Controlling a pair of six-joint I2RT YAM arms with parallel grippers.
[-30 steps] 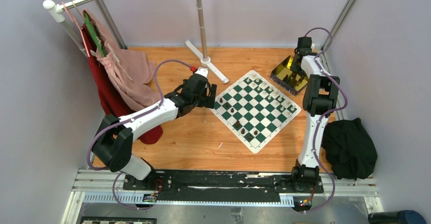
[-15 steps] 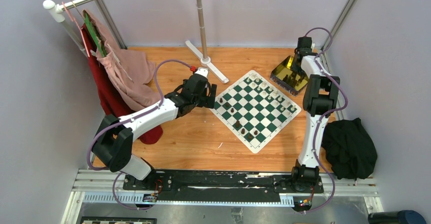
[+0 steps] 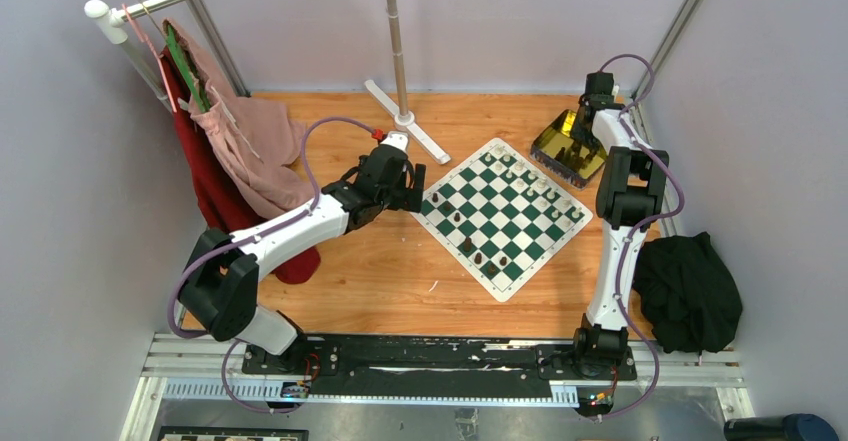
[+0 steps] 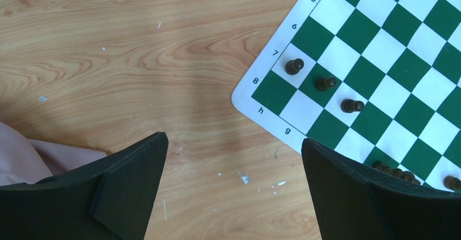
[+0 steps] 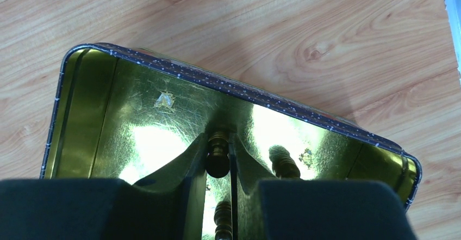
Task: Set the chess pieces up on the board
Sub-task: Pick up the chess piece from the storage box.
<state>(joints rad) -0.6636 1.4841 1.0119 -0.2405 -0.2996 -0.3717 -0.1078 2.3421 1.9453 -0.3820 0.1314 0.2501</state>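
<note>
the right gripper [image 5: 219,148] is down inside the gold tin [image 5: 81,104], at the far right of the table [image 3: 380,281], its two fingers pressed in on a dark piece [image 5: 217,161] and pinching it by the rounded body. a second dark piece [image 5: 284,162] lies on the shiny floor of the tin just to the right of the fingers, and a third [image 5: 223,217] shows below them. the left gripper [image 4: 234,158] hangs over bare wood just beside the board [image 4: 270,93], its fingers spread wide with nothing between them. near that corner three dark pawns [image 4: 325,82] stand upright in a diagonal line on neighbouring squares. the white pieces [image 3: 530,191] stand along the board's far right edge, nearest the tin
</note>
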